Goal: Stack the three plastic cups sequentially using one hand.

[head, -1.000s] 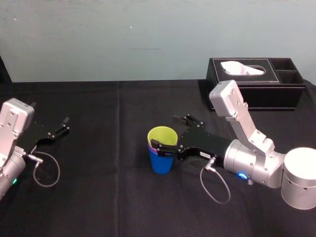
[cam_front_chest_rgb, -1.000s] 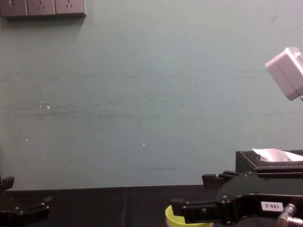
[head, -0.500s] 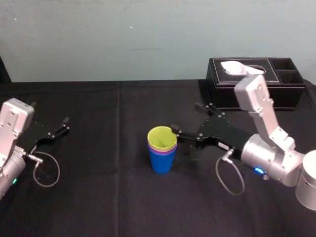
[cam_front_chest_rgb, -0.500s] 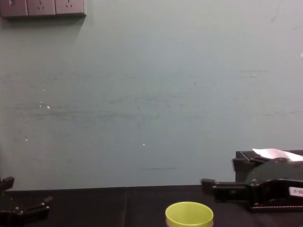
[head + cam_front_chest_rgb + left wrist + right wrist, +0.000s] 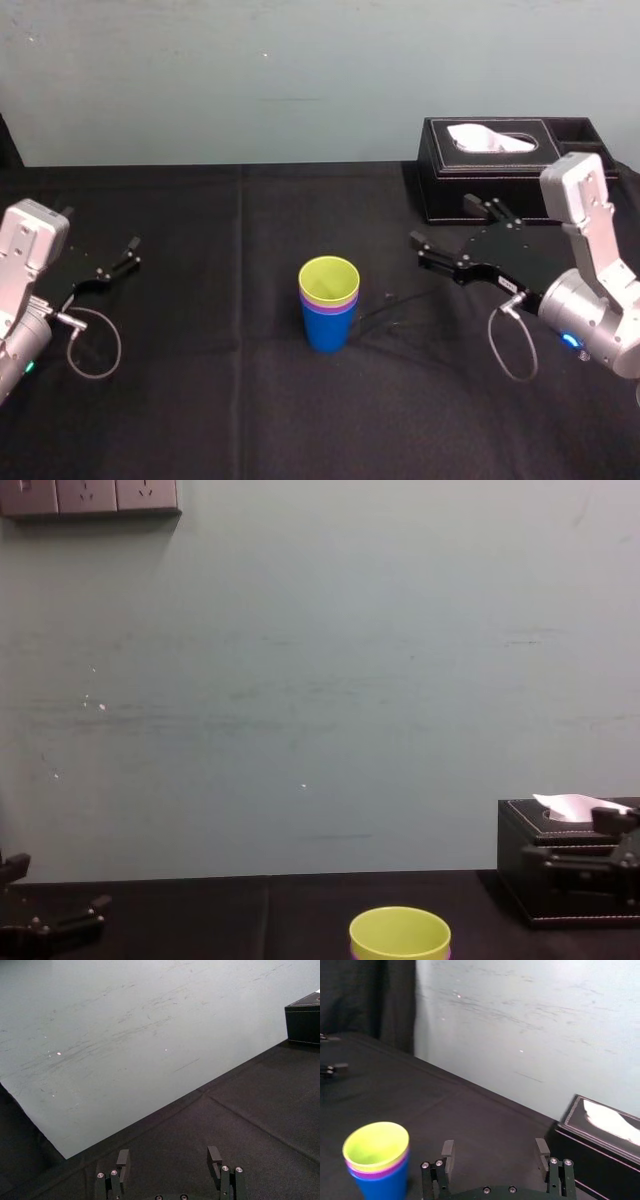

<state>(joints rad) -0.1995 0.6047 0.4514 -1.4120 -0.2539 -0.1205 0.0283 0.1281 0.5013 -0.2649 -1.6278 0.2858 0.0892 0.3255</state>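
Observation:
The three plastic cups stand nested as one upright stack at the table's middle: the yellow-green cup (image 5: 329,276) sits inside the purple cup (image 5: 318,303), which sits inside the blue cup (image 5: 327,330). The stack (image 5: 377,1165) also shows in the right wrist view, and the yellow-green rim (image 5: 400,932) in the chest view. My right gripper (image 5: 441,222) hovers open to the right of the stack, well apart from it, with nothing between its fingers (image 5: 448,1152). My left gripper (image 5: 100,235) rests open at the far left.
A black tissue box (image 5: 515,185) with a white tissue stands at the back right, just behind the right gripper. A black cloth (image 5: 220,400) covers the table. A pale green wall (image 5: 300,680) rises behind it.
My right gripper has drawn back to the right, away from the cup stack and toward the tissue box, staying open. The stack and the left arm have not moved.

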